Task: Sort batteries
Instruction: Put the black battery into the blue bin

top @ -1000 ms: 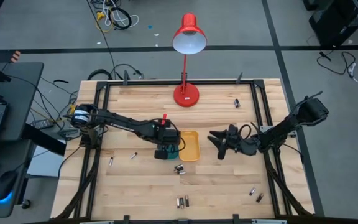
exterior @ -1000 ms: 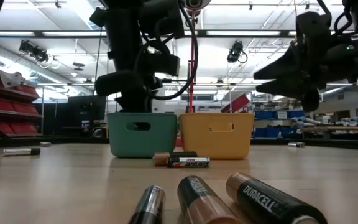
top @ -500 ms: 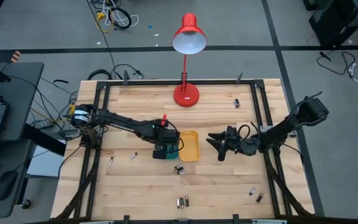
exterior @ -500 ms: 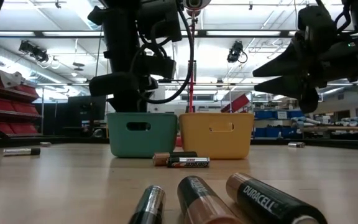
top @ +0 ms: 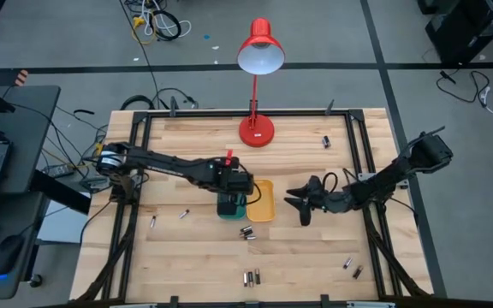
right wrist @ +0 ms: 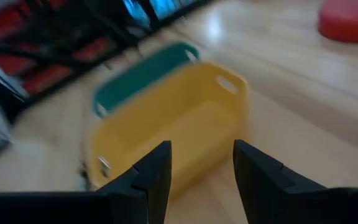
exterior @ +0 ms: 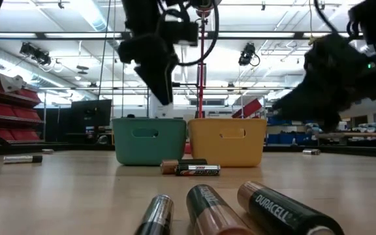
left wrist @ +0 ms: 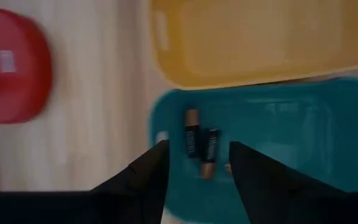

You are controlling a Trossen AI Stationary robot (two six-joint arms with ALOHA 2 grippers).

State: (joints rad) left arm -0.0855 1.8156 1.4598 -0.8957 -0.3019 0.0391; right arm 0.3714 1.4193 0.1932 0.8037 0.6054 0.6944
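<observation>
Teal tray directly under my left gripper, fingers spread and empty.
Batteries lie on the tray floor between my fingertips, so I judge the drop is done. My right gripper hovers apart just beside the yellow tray, fingers parted, holding nothing. More loose batteries sit on the wooden table near both hands, not yet sorted.

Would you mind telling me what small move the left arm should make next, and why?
Probably lift clear of the teal tray and swing toward the loose batteries on the table. The left gripper hangs open and empty over the tray, where two batteries already lie, so its drop looks done.
</observation>
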